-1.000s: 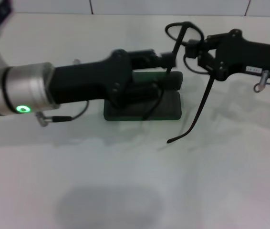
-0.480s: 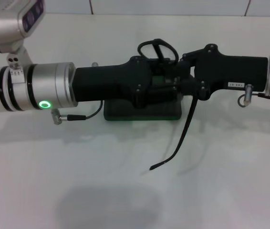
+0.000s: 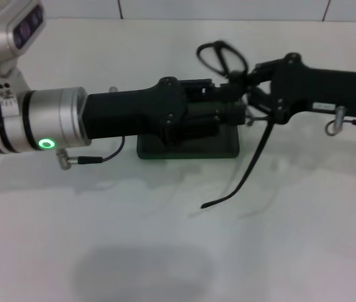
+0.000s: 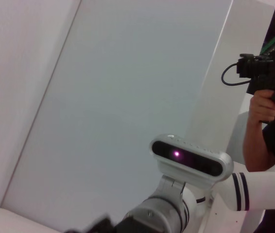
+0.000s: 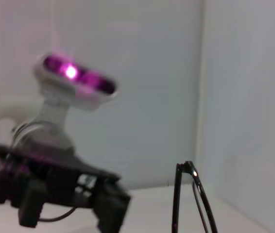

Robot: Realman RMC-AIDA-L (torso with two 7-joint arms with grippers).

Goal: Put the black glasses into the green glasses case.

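1 case (image 3: 187, 148) lies on the table (image 3: 178, 239). 2 claws meet above it: right claw (image 3: 248, 85) grips 1 glasses (image 3: 253, 154); left claw (image 3: 225, 110), grip unclear.

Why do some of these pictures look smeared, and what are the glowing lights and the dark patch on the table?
Head view: the black glasses look smeared, a green ring light glows on the left arm, and a soft shadow lies on the table. Right wrist view: everything is soft, and the left arm's wrist camera flares magenta. Left wrist view: sharper, with just a small purple dot on the right arm's wrist camera.
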